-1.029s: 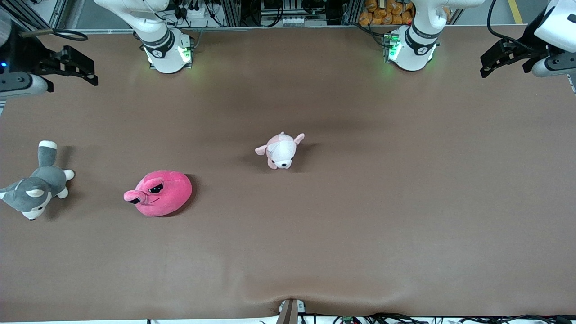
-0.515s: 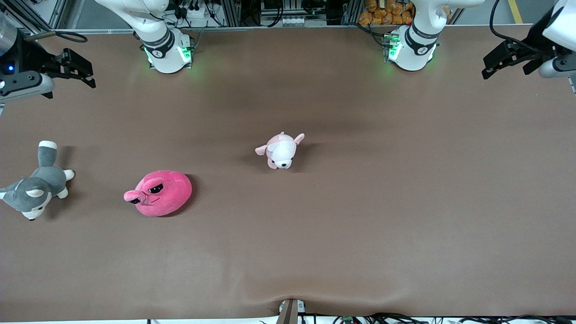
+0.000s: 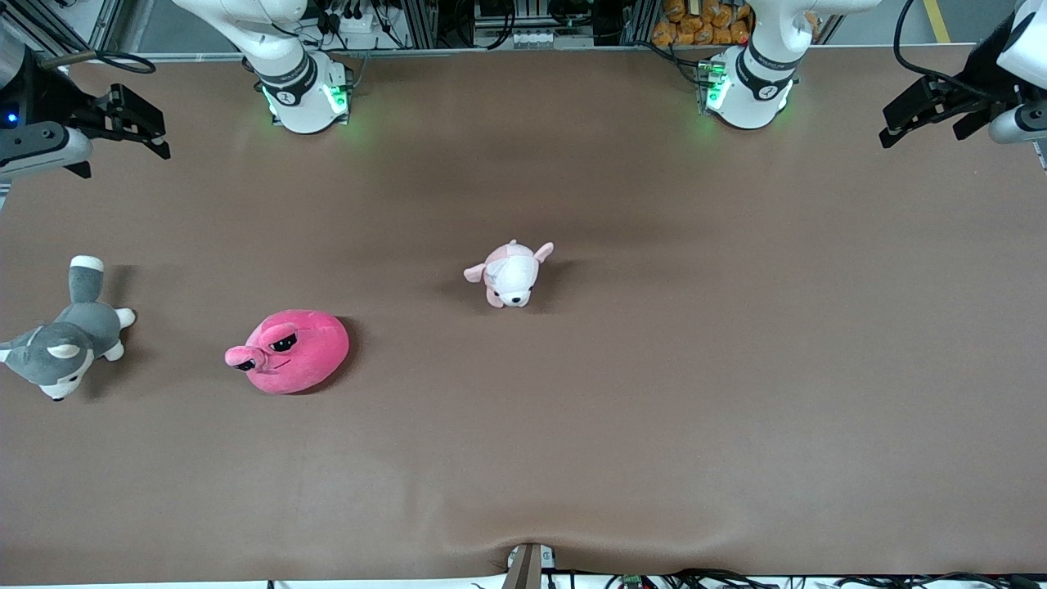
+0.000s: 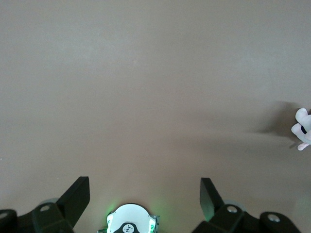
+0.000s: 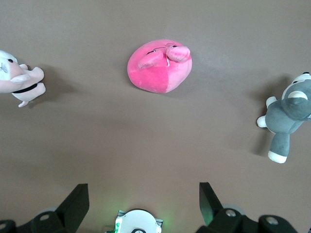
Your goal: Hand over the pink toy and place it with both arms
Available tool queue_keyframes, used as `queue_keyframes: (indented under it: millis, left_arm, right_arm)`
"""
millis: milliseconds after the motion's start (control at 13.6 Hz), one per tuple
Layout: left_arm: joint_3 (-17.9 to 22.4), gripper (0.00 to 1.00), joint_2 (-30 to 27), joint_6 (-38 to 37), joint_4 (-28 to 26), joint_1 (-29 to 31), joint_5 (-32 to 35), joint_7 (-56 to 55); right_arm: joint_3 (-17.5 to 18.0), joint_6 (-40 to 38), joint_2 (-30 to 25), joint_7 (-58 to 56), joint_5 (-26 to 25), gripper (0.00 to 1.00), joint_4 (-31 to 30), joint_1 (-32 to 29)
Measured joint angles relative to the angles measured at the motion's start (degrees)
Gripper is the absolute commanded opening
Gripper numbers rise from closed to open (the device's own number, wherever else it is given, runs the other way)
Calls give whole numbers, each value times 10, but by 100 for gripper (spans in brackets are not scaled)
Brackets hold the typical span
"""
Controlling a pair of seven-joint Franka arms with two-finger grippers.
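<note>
Pink toy (image 3: 290, 352): lying on table (image 3: 654, 368), ungripped, toward the right arm's end. Right gripper (image 3: 135, 127) and left gripper (image 3: 920, 114): raised over table ends, fingers apart, empty.

A big brown bench (image 3: 622, 425) carries three soft toys, all well apart. The pink toy (image 3: 293, 350) lies toward the right arm's end. The grey husky (image 3: 65, 334) lies at that end's edge. The little pale puppy (image 3: 510, 274) sits near the middle, farther from the front camera.

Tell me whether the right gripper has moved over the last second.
Yes. The right gripper has shifted and turned slightly over the right arm's end of the table; the husky plush lies unmoved.
</note>
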Motion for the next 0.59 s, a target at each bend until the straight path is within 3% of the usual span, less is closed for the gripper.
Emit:
queue_keyframes:
  millis: [588]
  left_arm:
    - [-2, 100, 0, -5, 0, 0, 12, 0]
  right_arm:
    - [-4, 0, 0, 0, 0, 100, 1, -5]
